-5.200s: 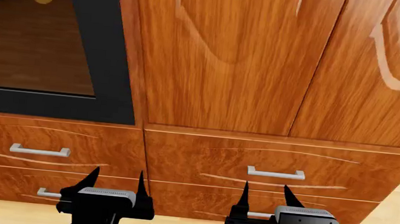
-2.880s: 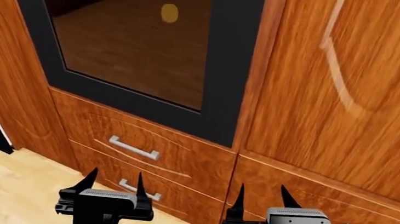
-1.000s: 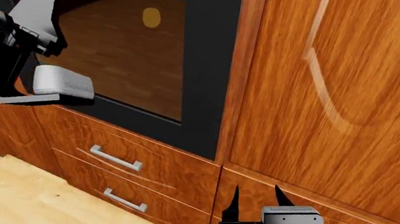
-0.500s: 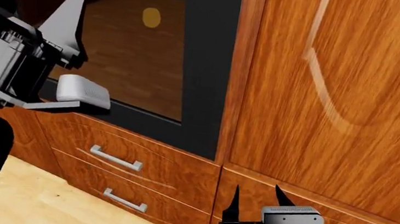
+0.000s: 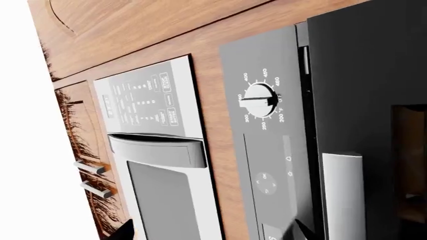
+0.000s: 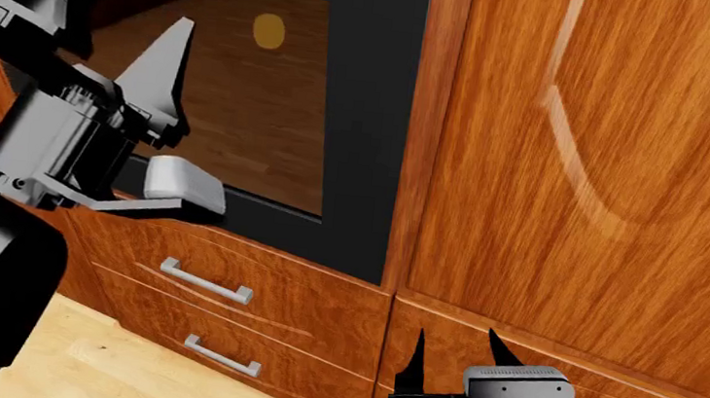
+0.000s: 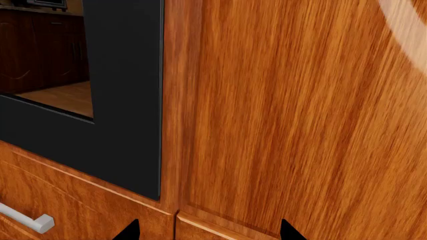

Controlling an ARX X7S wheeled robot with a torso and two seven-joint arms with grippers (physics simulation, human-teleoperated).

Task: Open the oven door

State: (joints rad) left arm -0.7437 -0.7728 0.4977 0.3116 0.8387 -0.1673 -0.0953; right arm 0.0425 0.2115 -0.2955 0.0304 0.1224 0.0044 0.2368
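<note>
Setting: a wall of reddish wooden cabinets (image 6: pixel 568 161) stands over a pale wood floor (image 6: pixel 104 370), with drawer fronts (image 6: pixel 256 287) below carrying small silver bar handles (image 6: pixel 205 280)
Oven door: the oven door (image 6: pixel 363 112), a black-framed panel with a dark tinted window that mirrors the floor, sits flush and shut in the cabinet wall above the drawers, left of the tall cabinet door; its grey bar handle (image 5: pixel 343 195) runs along one edge
Beside the oven: in the left wrist view a grey control panel (image 5: pixel 267 150) with a round numbered dial (image 5: pixel 259 99) lies against the door's edge, and a silver microwave (image 5: pixel 157 150) with a button pad sits further along, wood between them
Left claw: the left gripper (image 6: pixel 105 23) is raised in front of the lower left part of the oven window, its two pointed grey fingers (image 6: pixel 159 68) spread wide, nothing between them, and I cannot tell if they touch the glass
Right claw: the right gripper (image 6: pixel 456 350) hangs low before the drawer under the cabinet door, black fingers parted, holding nothing
Materials: glossy grained wood with curved carved lines, matte black frame, brushed metal handles
</note>
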